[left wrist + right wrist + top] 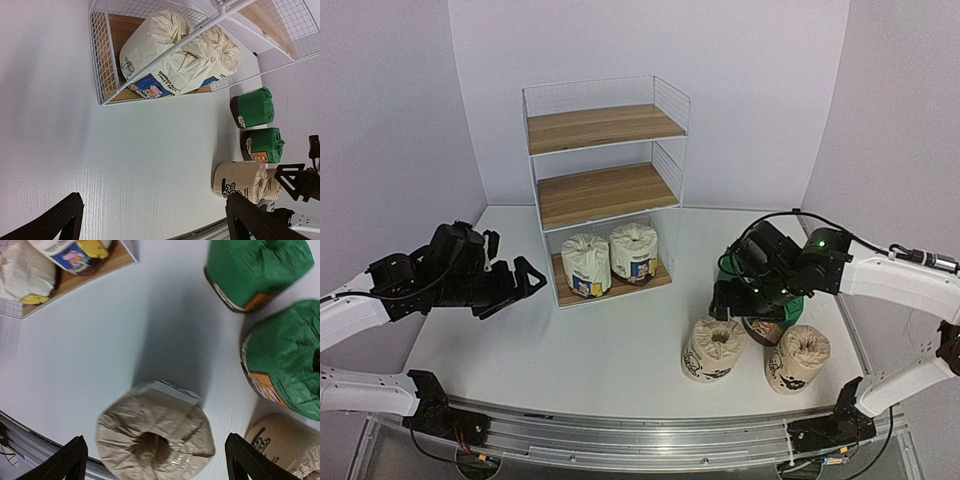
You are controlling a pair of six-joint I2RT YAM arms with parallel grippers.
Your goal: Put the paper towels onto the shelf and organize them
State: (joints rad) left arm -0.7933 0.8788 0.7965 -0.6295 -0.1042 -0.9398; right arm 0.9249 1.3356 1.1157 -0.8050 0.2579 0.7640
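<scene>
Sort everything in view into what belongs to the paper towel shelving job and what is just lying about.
Belongs to the job:
shelf
two white rolls, already on its bottom board
two beige rolls, not yet shelved
two green rolls, not yet shelved

Not part of it:
table
metal rail along the near edge

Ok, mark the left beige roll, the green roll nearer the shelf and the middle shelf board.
left beige roll (713, 347): top external view, wrapper near its top.
green roll nearer the shelf (254, 107): left wrist view, green wrapper.
middle shelf board (605, 195): top external view, bare wood.
</scene>
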